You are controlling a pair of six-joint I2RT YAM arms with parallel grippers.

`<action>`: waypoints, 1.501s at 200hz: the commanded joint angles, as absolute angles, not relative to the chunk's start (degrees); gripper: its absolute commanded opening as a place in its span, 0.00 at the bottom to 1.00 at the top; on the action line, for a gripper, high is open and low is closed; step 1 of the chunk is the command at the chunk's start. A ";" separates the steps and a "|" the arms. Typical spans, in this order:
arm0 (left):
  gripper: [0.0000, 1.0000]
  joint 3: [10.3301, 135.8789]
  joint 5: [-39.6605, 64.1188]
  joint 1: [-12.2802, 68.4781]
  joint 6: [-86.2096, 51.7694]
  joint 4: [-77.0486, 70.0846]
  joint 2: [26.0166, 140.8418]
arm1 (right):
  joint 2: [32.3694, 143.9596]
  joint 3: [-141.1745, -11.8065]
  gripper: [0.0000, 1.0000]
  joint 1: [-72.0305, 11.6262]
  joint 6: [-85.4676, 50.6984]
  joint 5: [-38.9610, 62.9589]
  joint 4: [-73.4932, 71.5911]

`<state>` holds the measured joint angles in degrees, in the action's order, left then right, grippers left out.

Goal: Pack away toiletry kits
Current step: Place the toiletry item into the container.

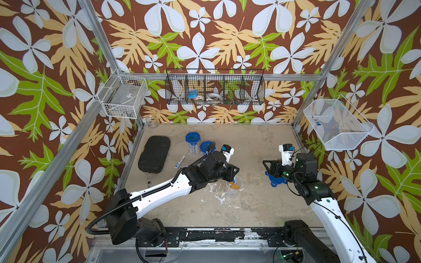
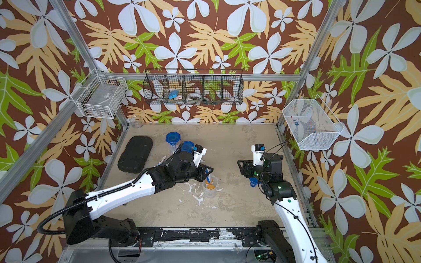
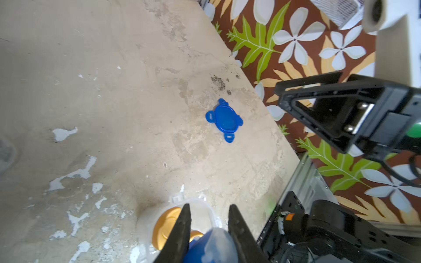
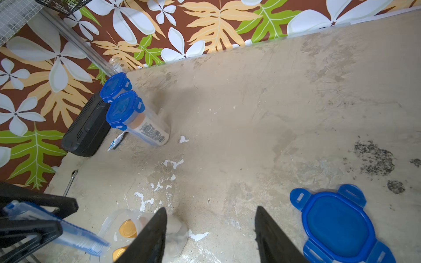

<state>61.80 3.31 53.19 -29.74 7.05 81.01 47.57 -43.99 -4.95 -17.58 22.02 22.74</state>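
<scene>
An open clear cup [image 1: 231, 193] holding two gold-capped bottles [image 4: 128, 227] stands mid-tabletop [image 1: 250, 141], as the left fingers [image 3: 180, 232] clench a blue-white toothbrush [image 4: 77, 239] at its mouth. The right fingers [image 4: 152, 234], spread and empty, hover beside the loose blue lid [image 4: 337, 225].

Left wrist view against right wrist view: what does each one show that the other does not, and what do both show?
Only the left wrist view: the right arm from outside. Only the right wrist view: two lidded cups, the black case, a toothpaste tube. Both: the loose blue lid, the open cup with gold-capped bottles, the toothbrush in the left gripper.
</scene>
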 commanded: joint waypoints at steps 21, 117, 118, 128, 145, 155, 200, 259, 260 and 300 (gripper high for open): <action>0.04 61.79 0.82 53.69 -28.58 3.25 83.01 | 48.01 -43.86 0.60 -5.01 -17.94 20.35 23.42; 0.10 60.83 1.34 56.26 -28.89 -0.09 87.52 | 50.05 -46.58 0.60 -5.01 -16.28 19.13 23.79; 0.10 60.82 1.29 56.25 -28.86 -0.09 87.53 | 50.07 -46.63 0.60 -5.01 -16.27 19.01 23.85; 0.17 60.73 1.07 56.26 -28.49 -0.24 87.65 | 50.15 -46.82 0.61 -5.00 -16.13 18.82 24.04; 0.30 60.86 0.73 56.25 -27.85 -0.14 87.59 | 50.30 -47.40 0.61 -5.01 -15.84 18.47 24.47; 0.37 61.12 0.55 56.31 -27.62 -0.02 87.30 | 50.52 -47.79 0.60 -5.01 -15.57 18.22 24.76; 0.57 61.93 1.41 56.33 -27.11 1.51 85.62 | 51.23 -48.84 0.61 -5.01 -15.11 17.58 25.14; 0.66 63.46 -2.91 52.57 -29.08 18.20 76.10 | 53.63 -51.60 0.73 -5.58 -12.74 20.66 25.70; 0.66 63.37 -2.90 52.13 -29.22 18.68 75.89 | 53.67 -51.68 0.73 -5.65 -12.66 20.65 25.77; 0.85 55.98 4.76 31.04 -30.72 23.76 70.46 | 58.61 -57.29 0.90 -14.56 -8.09 20.75 28.94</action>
<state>58.41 0.62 40.66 -29.76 17.47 71.42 56.45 -54.65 -10.41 -11.55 19.70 26.79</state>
